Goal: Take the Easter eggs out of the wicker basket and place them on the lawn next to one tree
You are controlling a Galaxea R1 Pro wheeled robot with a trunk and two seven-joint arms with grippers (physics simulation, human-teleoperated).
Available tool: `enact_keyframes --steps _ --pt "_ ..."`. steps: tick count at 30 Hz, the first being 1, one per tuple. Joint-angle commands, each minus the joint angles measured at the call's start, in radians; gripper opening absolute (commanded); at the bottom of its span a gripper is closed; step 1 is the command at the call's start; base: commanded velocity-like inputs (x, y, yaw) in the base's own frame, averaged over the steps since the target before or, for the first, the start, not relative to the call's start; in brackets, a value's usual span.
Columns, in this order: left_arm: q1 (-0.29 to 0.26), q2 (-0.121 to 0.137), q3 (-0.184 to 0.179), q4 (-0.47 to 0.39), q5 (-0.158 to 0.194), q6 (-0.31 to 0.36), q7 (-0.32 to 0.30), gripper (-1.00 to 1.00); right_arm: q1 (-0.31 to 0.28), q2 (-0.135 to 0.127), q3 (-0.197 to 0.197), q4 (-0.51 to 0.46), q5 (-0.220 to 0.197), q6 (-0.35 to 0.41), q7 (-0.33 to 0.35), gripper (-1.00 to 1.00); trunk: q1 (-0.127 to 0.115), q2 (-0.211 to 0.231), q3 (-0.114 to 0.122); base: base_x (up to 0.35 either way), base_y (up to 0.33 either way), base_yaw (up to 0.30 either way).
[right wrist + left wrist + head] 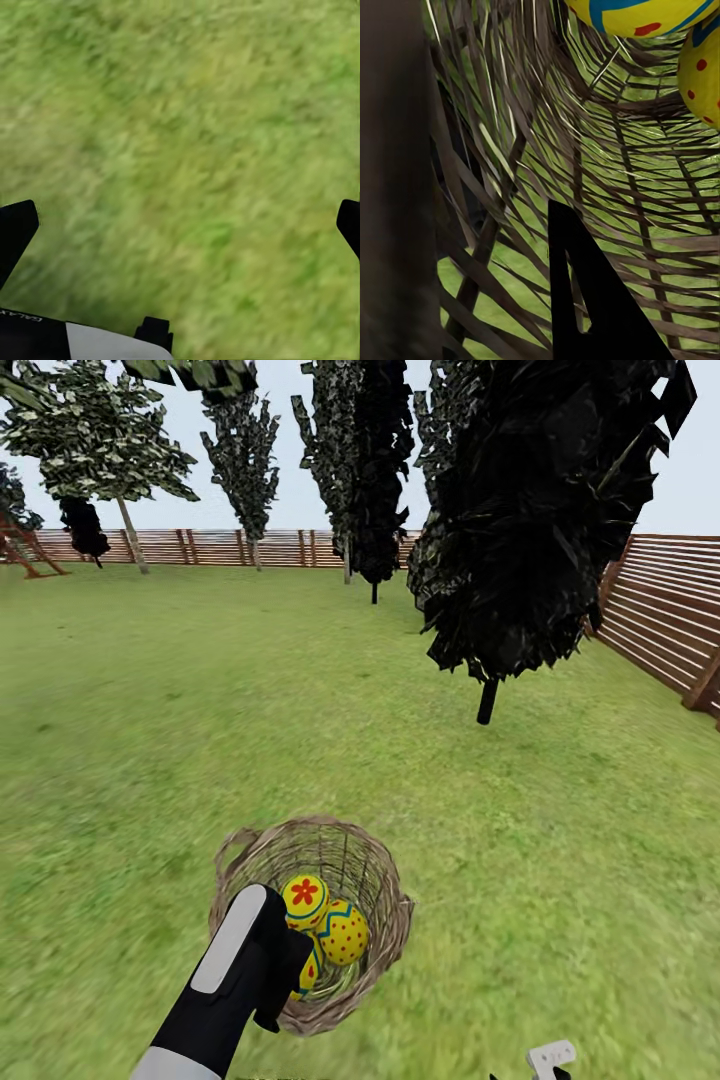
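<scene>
The wicker basket (pixel 385 880) hangs from my left gripper over the lawn (pixel 300 710) just in front of me. Inside it lie yellow Easter eggs with blue zigzags and red marks: one on top (pixel 305 900), one to its right (pixel 344 933), and a third (pixel 309 970) mostly hidden by my arm. My left gripper (pixel 285 972) grips the basket by its near wall. In the left wrist view one black finger (pixel 585 300) stands against the weave, with two eggs (pixel 645 15) (pixel 701 67) a little ahead. My right gripper (pixel 180 225) hangs open over bare grass, also seen low at the right (pixel 550 1058).
A tree with a pale trunk (pixel 131 538) stands far off at the back left by the wooden fence (pixel 660 610). Dark cypresses stand closer, one on the right (pixel 487 702) and one behind (pixel 375 592). A wooden playset (pixel 20 550) is at the far left.
</scene>
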Motion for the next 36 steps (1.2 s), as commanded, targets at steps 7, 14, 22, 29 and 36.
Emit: enact_keyframes --steps 7,14,22,29,36 --pt "-0.001 0.0 0.001 0.003 0.085 0.02 0.005 -1.0 0.0 0.0 0.0 0.0 0.007 -0.004 0.001 1.0 0.0 -0.002 -0.002 0.0 0.0 0.284" --pt "-0.001 0.019 0.0 0.003 0.099 0.022 0.004 -1.0 0.0 0.0 0.0 0.0 0.007 -0.004 0.001 1.0 0.0 -0.002 -0.002 0.0 0.0 0.284" --pt "0.0 0.021 0.0 0.003 0.099 0.02 0.003 -1.0 0.0 0.0 0.0 0.001 0.007 -0.004 0.0 1.0 0.0 -0.002 -0.002 0.157 0.021 0.284" --pt "0.0 0.021 0.0 0.003 0.095 0.019 0.005 -1.0 0.0 0.0 0.0 0.001 0.007 -0.004 0.0 1.0 0.0 -0.002 -0.002 0.334 0.155 0.284" --pt "0.0 0.025 0.0 0.003 0.088 0.018 0.007 -1.0 0.0 0.0 0.0 0.003 0.008 -0.004 0.0 1.0 0.0 -0.002 -0.002 0.331 0.179 0.284"
